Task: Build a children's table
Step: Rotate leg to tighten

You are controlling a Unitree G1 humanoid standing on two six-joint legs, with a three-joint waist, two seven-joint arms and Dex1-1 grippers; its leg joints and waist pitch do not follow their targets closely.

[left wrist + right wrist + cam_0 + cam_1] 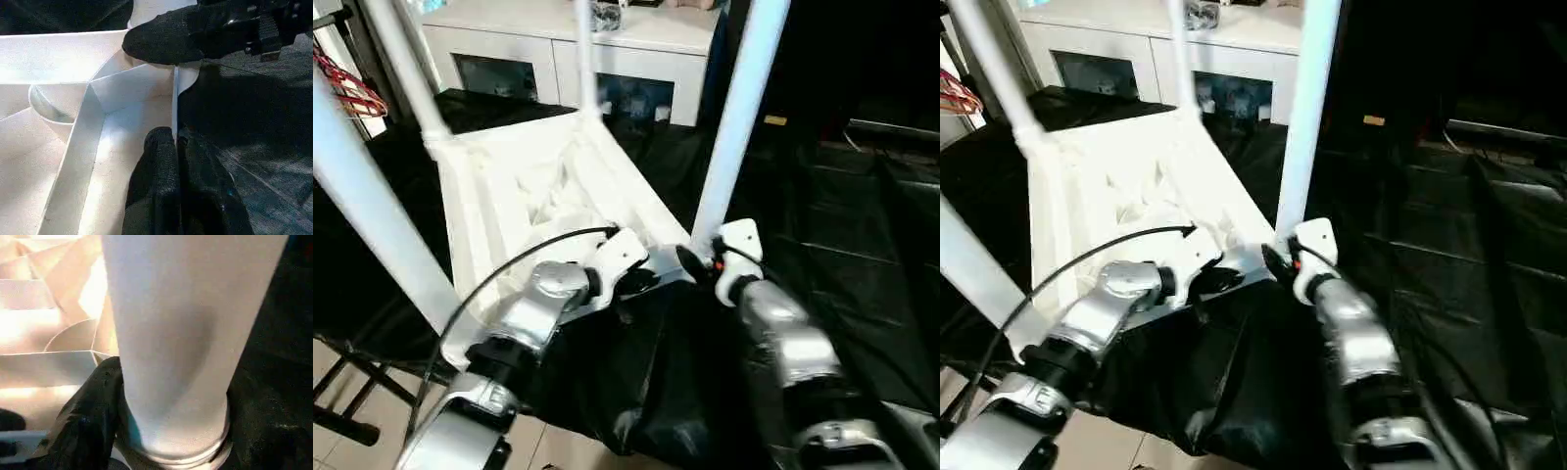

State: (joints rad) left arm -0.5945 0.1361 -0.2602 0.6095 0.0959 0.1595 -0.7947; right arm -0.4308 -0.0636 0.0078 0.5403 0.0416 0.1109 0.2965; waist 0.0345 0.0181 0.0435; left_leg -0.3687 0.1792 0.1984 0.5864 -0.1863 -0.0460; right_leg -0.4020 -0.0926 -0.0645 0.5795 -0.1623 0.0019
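The children's table [538, 196] lies upside down on a black sheet [862, 255], ribbed underside up, with white legs standing in its corner sockets. A white cabinet [607, 59] stands beyond it. The left gripper [174, 147] has its fingers pressed together on the thin side wall of the children's table, at the corner nearest the robot. Just beside it, the right gripper [700, 262] holds the base of the leg [734, 127] at that same corner, one black finger [93, 416] lying against the tube just above the socket.
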